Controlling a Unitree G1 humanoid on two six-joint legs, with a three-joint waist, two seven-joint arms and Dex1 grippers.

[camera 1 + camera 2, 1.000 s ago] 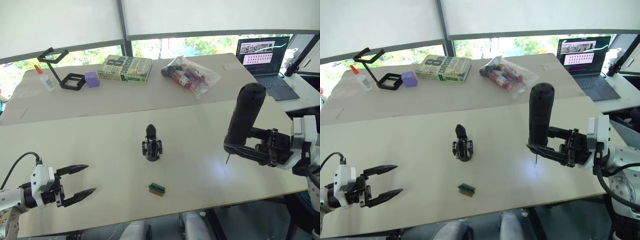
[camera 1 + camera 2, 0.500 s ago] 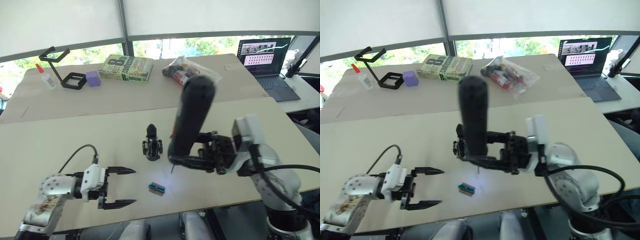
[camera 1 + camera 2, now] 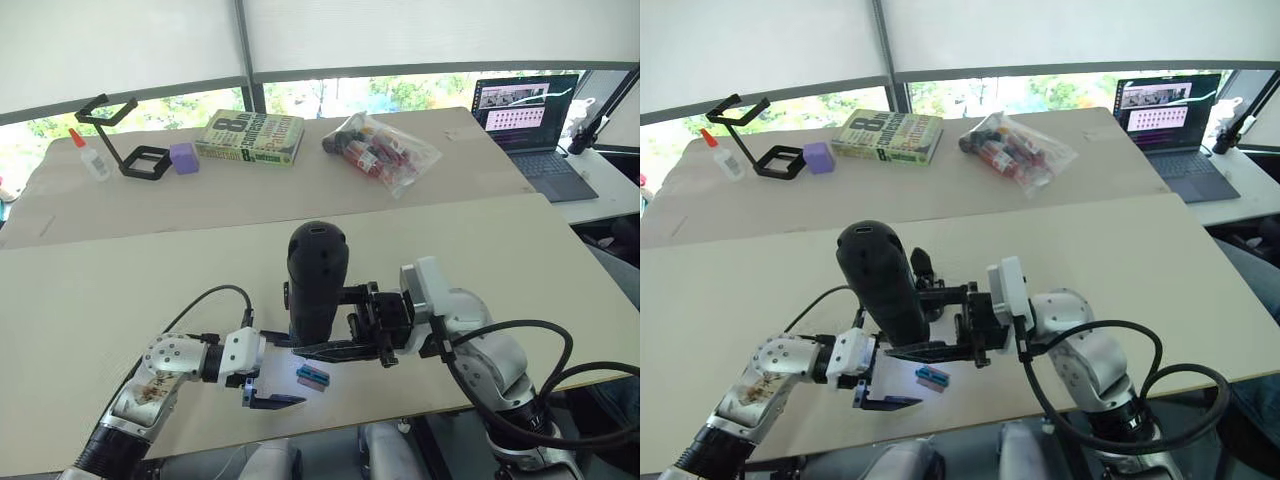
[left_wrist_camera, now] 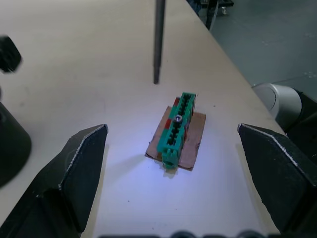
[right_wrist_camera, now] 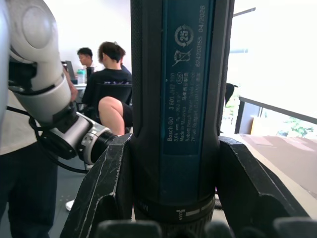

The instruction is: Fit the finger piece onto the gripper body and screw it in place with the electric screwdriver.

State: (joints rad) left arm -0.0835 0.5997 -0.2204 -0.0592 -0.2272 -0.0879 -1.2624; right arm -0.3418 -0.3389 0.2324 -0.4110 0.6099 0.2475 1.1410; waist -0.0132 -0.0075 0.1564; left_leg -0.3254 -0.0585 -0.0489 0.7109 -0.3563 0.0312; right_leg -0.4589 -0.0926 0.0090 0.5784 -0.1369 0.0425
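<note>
My right gripper [image 3: 312, 342] is shut on the electric screwdriver [image 3: 318, 278], a thick black cylinder held upright over the middle of the near table. Its thin metal bit [image 4: 158, 44] points down and ends just above the tabletop. The gripper body [image 3: 924, 266] stands right behind the screwdriver, mostly hidden, with one pointed black finger poking up. My left gripper [image 4: 172, 128] is open and low over the table, its two fingers on either side of a small green-and-red block [image 4: 176, 130]. The finger piece is partly out of view.
The green-and-red block [image 3: 311, 375] lies on a brown card near the table's front edge. On the far table are a black wire stand [image 3: 128, 140], a glue bottle [image 3: 92, 156], a purple block [image 3: 184, 157], a book [image 3: 250, 136], a plastic bag of items [image 3: 382, 148] and a laptop [image 3: 530, 125].
My right arm has carried the screwdriver left from the table's right side to in front of the gripper body. My left gripper has moved right and now flanks the green-and-red block.
</note>
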